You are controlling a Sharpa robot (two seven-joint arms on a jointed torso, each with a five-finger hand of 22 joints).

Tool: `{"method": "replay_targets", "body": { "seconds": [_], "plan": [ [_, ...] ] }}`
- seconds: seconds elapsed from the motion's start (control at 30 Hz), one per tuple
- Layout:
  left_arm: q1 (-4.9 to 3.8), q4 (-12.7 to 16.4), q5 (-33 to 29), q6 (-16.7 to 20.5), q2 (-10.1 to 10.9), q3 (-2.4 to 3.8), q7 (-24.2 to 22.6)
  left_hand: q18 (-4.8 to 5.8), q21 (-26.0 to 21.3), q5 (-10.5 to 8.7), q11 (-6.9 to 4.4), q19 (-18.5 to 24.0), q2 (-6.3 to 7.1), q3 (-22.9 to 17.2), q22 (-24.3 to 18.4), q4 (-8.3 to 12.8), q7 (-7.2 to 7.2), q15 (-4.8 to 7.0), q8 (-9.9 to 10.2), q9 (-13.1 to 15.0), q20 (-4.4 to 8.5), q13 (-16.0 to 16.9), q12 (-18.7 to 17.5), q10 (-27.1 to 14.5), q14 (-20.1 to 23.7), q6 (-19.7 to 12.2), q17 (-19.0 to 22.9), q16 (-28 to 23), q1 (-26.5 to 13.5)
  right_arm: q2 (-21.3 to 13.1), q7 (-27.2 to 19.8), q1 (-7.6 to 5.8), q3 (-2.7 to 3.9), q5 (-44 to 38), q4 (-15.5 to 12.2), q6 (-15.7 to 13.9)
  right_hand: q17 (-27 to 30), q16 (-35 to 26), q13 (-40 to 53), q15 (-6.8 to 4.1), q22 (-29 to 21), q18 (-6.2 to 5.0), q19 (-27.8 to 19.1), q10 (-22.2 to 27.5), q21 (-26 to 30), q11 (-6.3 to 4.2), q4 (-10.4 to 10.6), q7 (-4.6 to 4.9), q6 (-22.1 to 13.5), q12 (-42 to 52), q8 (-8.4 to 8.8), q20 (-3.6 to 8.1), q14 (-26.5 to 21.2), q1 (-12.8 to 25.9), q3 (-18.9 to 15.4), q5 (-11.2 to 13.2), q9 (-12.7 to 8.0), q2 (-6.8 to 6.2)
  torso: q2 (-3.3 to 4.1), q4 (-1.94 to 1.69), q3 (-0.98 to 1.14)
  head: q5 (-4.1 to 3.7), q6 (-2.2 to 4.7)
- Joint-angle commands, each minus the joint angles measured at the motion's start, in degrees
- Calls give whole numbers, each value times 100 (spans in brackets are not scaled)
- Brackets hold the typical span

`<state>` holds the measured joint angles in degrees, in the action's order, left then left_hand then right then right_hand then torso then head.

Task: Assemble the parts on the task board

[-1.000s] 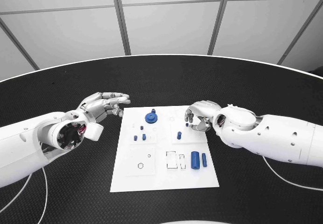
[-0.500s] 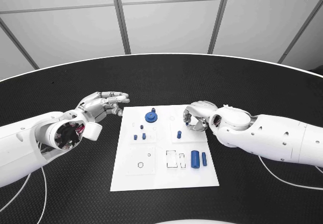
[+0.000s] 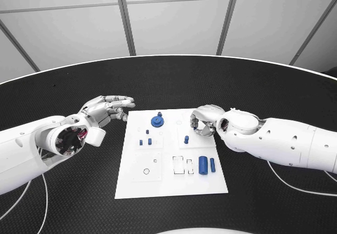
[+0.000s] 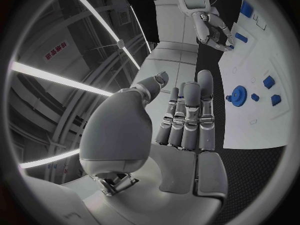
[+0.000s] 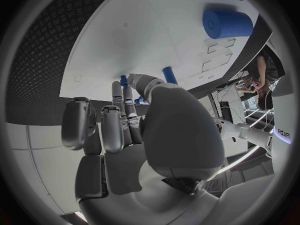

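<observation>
The white task board [image 3: 172,153] lies in the middle of the black table [image 3: 70,204], and everything here is placed from it; the left hand [image 3: 105,109] hovers over the table just off the board's far left corner, holding nothing, its fingers [image 4: 190,112] stretched out side by side with the thumb set apart; the right hand [image 3: 203,121] sits over the board's far right corner, palm down, fingers [image 5: 119,110] curled toward the surface; whether they pinch anything I cannot tell, though in the right wrist view their tips sit right beside a small blue part [image 5: 124,80]; a blue gear-like part [image 3: 158,121] stands near the board's far edge, left of that hand; two little blue pegs [image 3: 145,142] stand side by side in the left half; a single blue peg [image 3: 186,140] stands just beside the right hand's fingertips; a thick blue cylinder [image 3: 203,165] and a thin blue pin [image 3: 213,165] lie parallel near the board's right edge, with white rectangular slots [image 3: 182,165] to their left.
</observation>
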<state>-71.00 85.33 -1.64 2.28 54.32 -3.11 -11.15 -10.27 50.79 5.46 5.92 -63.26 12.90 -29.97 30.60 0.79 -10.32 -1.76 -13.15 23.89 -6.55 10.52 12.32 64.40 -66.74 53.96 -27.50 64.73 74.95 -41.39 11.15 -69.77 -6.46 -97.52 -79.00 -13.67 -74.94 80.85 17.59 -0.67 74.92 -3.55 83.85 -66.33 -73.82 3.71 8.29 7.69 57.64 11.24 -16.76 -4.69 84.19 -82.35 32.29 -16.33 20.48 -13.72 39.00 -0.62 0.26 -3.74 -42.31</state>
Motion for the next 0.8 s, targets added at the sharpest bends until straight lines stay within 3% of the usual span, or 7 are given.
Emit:
{"method": "replay_targets", "body": {
  "seconds": [0.03, 0.53, 0.8],
  "plan": [
    [0, 0, 0, -9, -1, 0, 13, -32, -28, -20, 12, -21, -5, 29, -10, 16, 4, 32, -16, -9, 15, 10, 30, -3, 19, -15, 6, -27, 65, 23, 0, 14, 0, 0, 34, 41, -95, 21, -18, -21, 351, -5, 99, -77, -50, -5, -47, 1, 51, -27, -36, 12, 288, 2, 34, 41, 14, 67, 0, -2, 0, 10, -10],
    [0, 22, 0, -43, 8, 0, 53, -28, -76, -20, 39, -13, -17, 38, -41, 38, -26, 13, 8, -24, 5, 10, 38, -74, 55, -74, 49, -63, 111, 130, 43, 52, -1, 0, 157, 171, -121, 39, -57, -50, 404, 8, 117, -210, -109, -32, -211, -16, 137, -67, -73, 28, 293, -29, 115, 63, 68, 148, -2, -3, -1, -3, -52],
    [0, 15, 0, -58, 7, 0, 70, -27, -104, -21, 55, -3, -24, 47, -58, 46, -45, 1, 19, -32, -4, 11, 46, -115, 82, -106, 71, -82, 131, 83, 110, 56, -1, 0, 109, 6, -155, 62, -53, -92, 503, 32, 153, -419, -228, -74, -448, -46, 250, -82, -130, 57, 300, -110, 319, 103, 147, 312, -10, 10, 1, 4, -61]
  ]
}}
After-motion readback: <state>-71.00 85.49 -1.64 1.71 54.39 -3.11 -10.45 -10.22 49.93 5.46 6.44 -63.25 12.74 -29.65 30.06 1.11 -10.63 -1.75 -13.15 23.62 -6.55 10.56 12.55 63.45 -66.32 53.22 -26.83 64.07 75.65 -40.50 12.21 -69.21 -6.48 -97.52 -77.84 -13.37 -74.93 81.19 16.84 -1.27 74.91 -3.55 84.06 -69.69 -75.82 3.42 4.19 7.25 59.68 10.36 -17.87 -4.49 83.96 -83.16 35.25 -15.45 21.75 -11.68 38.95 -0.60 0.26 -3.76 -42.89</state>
